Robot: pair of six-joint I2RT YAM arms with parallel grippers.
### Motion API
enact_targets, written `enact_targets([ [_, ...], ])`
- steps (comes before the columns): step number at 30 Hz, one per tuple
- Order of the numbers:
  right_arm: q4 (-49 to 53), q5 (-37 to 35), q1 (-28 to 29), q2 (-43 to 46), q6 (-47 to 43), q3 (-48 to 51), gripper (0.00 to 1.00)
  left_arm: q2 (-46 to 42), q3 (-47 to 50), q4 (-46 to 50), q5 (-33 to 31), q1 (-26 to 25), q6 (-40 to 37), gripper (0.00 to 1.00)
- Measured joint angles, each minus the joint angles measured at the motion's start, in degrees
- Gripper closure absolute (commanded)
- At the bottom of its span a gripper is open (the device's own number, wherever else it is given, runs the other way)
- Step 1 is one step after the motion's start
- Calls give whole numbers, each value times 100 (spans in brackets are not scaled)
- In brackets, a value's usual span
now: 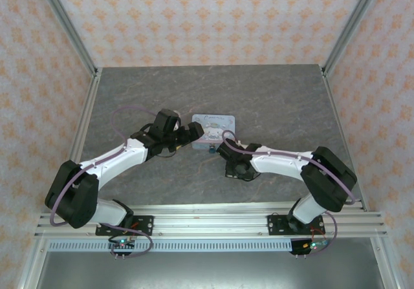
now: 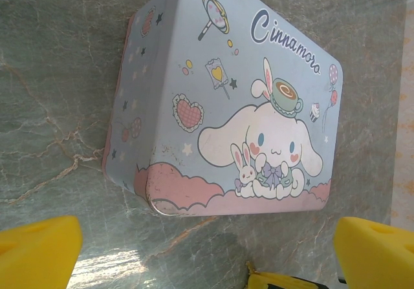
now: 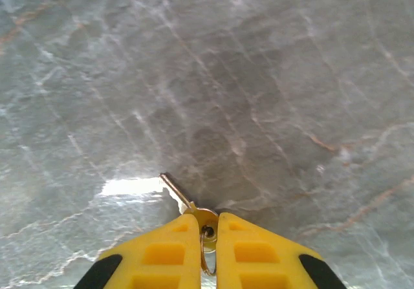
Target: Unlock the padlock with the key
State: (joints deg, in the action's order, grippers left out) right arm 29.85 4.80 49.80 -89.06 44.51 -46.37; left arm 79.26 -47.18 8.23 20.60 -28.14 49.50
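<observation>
In the right wrist view my right gripper (image 3: 207, 223) is shut on the round head of the key (image 3: 178, 193). The key's thin brass blade points up and left, just over the grey stone tabletop, and a small ring hangs between the fingers. From above, the right gripper (image 1: 223, 149) sits just in front of the tin, next to the padlock (image 1: 211, 151), a tiny teal block at the tin's near edge. My left gripper (image 2: 207, 253) is open, its yellow fingers (image 2: 39, 253) wide apart in front of the tin's near side. From above, the left gripper (image 1: 192, 134) is at the tin's left end.
The pale blue cartoon-printed tin (image 2: 226, 95) lies flat mid-table (image 1: 214, 125). A yellow-and-black part (image 2: 284, 280) pokes in at the bottom of the left wrist view. Metal frame posts (image 1: 90, 101) line the grey tabletop's sides, with patterned walls behind.
</observation>
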Motion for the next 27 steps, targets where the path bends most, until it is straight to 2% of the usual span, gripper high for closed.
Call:
enact_targets([
  [2, -313, 59, -2, 42, 50, 96, 100, 0, 0, 0, 0, 0, 0, 0],
  [10, -1438, 542, -282, 662, 109, 942, 100, 0, 0, 2, 2, 0, -2, 0],
  [20, -1482, 748, -400, 1641, -188, 1381, 100, 0, 4, -2, 22, -4, 44, 0],
  [27, -1541, 887, -400, 1873, -260, 1499, 100, -2, 107, -70, 50, -162, 160, 0],
])
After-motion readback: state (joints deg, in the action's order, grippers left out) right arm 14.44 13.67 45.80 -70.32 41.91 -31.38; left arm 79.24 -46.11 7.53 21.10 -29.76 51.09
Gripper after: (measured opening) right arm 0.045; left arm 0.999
